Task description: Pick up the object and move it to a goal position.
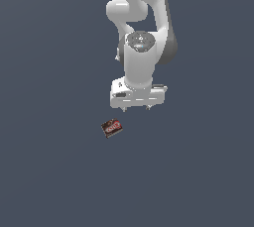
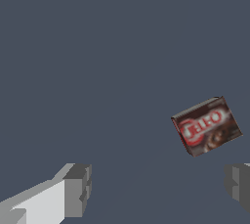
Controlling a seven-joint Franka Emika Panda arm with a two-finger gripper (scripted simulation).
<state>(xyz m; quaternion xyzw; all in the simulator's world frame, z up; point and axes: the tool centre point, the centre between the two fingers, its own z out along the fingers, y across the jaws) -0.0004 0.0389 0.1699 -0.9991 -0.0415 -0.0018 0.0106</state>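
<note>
The object is a small flat dark brown box with a red label and whitish lettering (image 1: 111, 128). It lies flat on the grey-blue floor, turned at an angle. In the wrist view the box (image 2: 207, 125) lies ahead of the fingertips, nearer to one finger (image 2: 237, 183) than to the other finger (image 2: 77, 190). My gripper (image 1: 136, 108) hangs above the floor, to the exterior view's right of the box and apart from it. The jaws are wide open and empty.
The white arm (image 1: 141, 32) rises behind the gripper toward the top of the exterior view. The plain grey-blue floor (image 1: 49, 171) is all around. No goal marker shows.
</note>
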